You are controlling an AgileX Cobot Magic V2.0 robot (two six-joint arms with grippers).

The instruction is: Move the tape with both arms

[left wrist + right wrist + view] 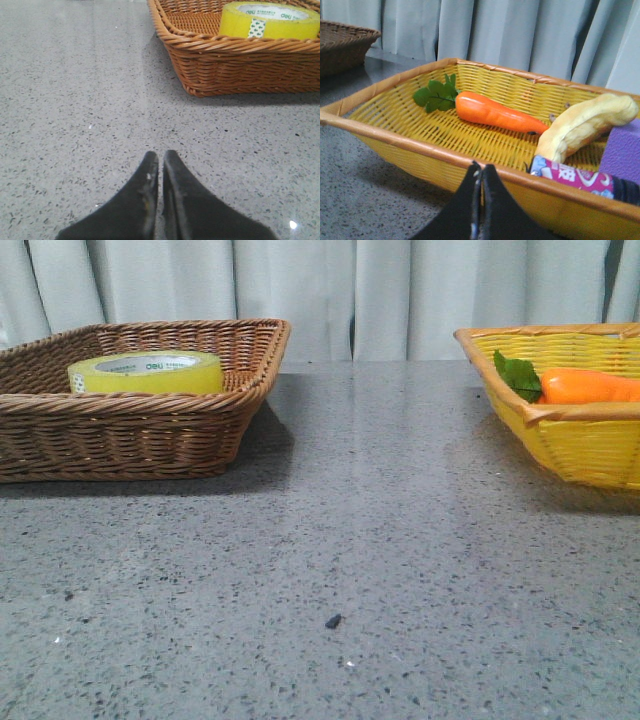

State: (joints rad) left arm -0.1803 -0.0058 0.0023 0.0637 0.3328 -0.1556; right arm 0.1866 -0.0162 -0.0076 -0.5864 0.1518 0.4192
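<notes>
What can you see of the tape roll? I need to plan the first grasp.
The tape is a wide glossy yellow roll with a white core ring printed in green "deli" lettering. It lies flat, hole upward, inside the brown wicker basket, resting on its floor. Nothing grips it; the left gripper is apart from it, over the table.

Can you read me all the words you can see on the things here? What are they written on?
"deli": green letters on the white inner ring of the yellow tape in the brown basket.
Small green print next to "deli" on the same ring: too tiny to read.
Pink wrapper in the yellow basket: white marks on it, too blurred to read.
Nothing else has words.
</notes>
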